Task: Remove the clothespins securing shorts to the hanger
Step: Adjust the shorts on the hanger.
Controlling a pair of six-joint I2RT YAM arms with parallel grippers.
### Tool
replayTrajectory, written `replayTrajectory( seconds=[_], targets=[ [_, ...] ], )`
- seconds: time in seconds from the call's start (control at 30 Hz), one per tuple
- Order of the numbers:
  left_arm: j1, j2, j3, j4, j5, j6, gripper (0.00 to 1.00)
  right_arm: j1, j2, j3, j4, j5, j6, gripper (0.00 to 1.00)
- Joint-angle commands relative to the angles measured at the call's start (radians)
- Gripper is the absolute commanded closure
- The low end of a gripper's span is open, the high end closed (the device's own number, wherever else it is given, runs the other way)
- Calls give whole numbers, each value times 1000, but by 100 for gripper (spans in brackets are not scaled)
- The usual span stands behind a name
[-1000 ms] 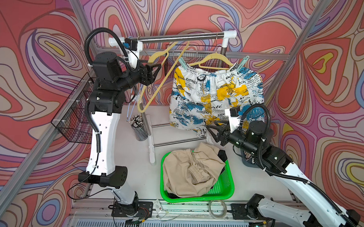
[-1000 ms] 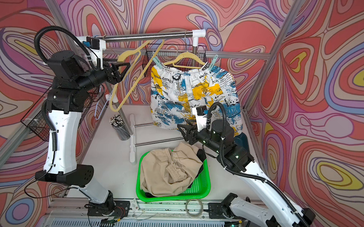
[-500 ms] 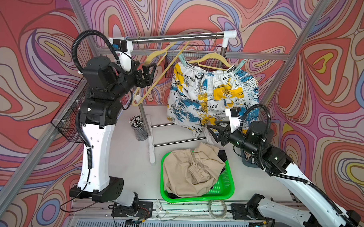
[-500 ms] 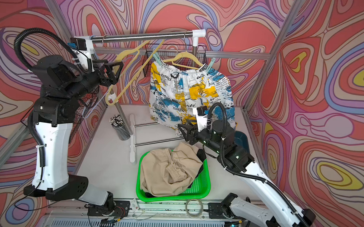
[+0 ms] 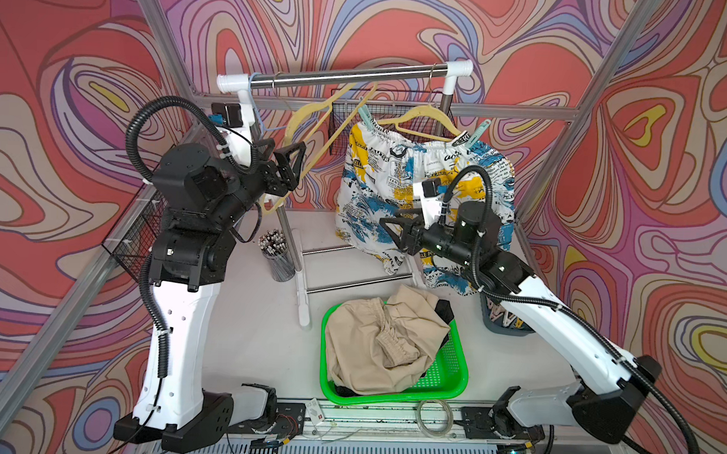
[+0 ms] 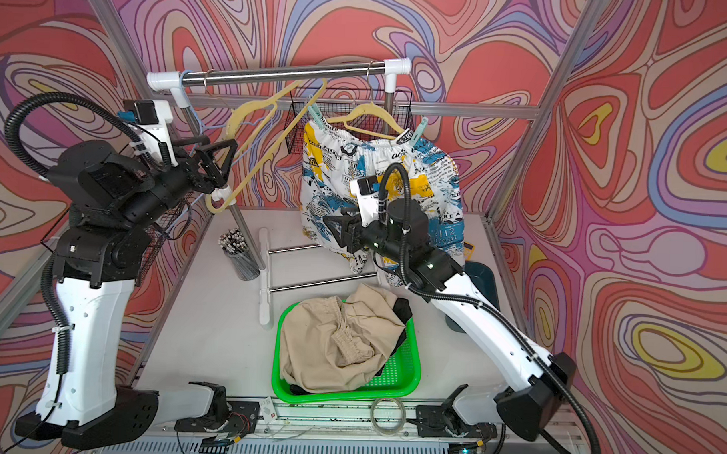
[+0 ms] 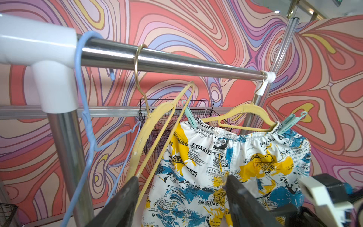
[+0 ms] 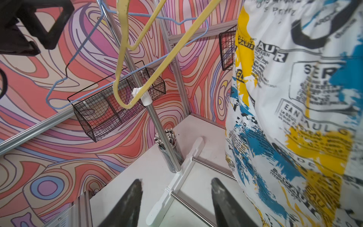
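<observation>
The shorts [image 5: 417, 176] hang on a hanger [image 5: 420, 113] at the far right of the rail [image 5: 350, 73]. They are pinned by the left clothespin [image 5: 364, 116] and the right clothespin [image 5: 478, 134], both near upright with their tops splayed outward. The left claw [image 5: 289, 144], open and empty, is nearer: its pin lies right and higher. A tilted empty hanger [image 7: 148, 126] crowds that path. The right claw [image 5: 389, 218], also open, hovers low before the shorts.
</observation>
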State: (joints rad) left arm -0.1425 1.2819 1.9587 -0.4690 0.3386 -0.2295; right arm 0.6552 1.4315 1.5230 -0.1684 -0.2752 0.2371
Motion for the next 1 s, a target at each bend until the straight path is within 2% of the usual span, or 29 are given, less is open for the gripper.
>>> replayTrajectory(
  seconds=[0.0, 0.07, 0.17, 0.27, 0.43, 0.6, 0.7, 0.97],
  targets=[
    [-5, -24, -13, 55, 45, -8, 28, -6, 127, 148, 67, -58, 16, 42],
    [-6, -24, -15, 41, 36, 7, 29, -8, 221, 251, 80, -49, 26, 43],
    [-8, -23, -23, 33, 37, 22, 31, -12, 331, 367, 83, 59, -8, 46],
    [-8, -23, -39, 48, 47, 10, 31, -27, 471, 501, 32, 111, -44, 46],
    [-8, -24, -74, 81, 73, -21, 32, -44, 608, 607, 76, 155, -67, 46],
    [-8, -30, -102, 93, 80, -37, 32, -67, 723, 730, 32, 314, -133, 45],
    [-8, -39, -110, 92, 82, -37, 32, -94, 756, 768, -4, 378, -139, 44],
    [-8, -38, -116, 85, 82, -33, 33, -130, 708, 696, 7, 540, -184, 44]
  ],
)
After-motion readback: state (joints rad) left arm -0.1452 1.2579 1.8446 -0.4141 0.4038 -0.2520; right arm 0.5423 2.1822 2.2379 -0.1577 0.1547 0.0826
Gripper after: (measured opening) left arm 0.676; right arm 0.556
